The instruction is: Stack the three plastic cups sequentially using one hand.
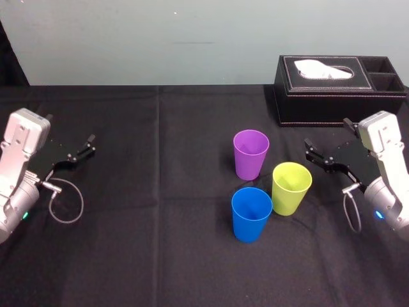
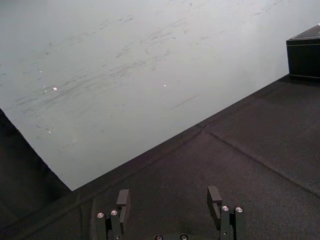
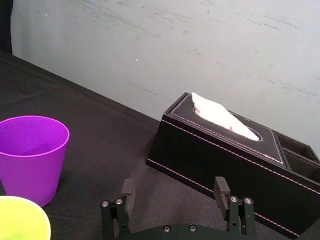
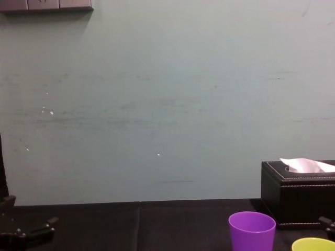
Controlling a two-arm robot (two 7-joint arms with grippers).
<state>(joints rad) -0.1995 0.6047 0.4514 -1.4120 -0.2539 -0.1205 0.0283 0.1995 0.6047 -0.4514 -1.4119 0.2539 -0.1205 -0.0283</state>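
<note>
beginning with nothing stacked, the spread right tool [image 3: 174, 185] should grip the nearby yellow-green cup [image 1: 291, 187] first; left tool [image 2: 169, 194] idles spread.

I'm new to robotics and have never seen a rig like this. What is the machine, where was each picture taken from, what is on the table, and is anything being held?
It is a robot with two arms. One picture looks down from its head, one looks forward from its chest, and one comes from a camera on each wrist. The left gripper is at the table's left side, far from the cups. The right gripper is at the right, just beside them. Both have their jaws open and hold nothing. On the black table three cups stand upright, close together and not yet stacked: a purple cup, a yellow-green cup and a blue cup. A black tissue box sits behind them on the right.
</note>
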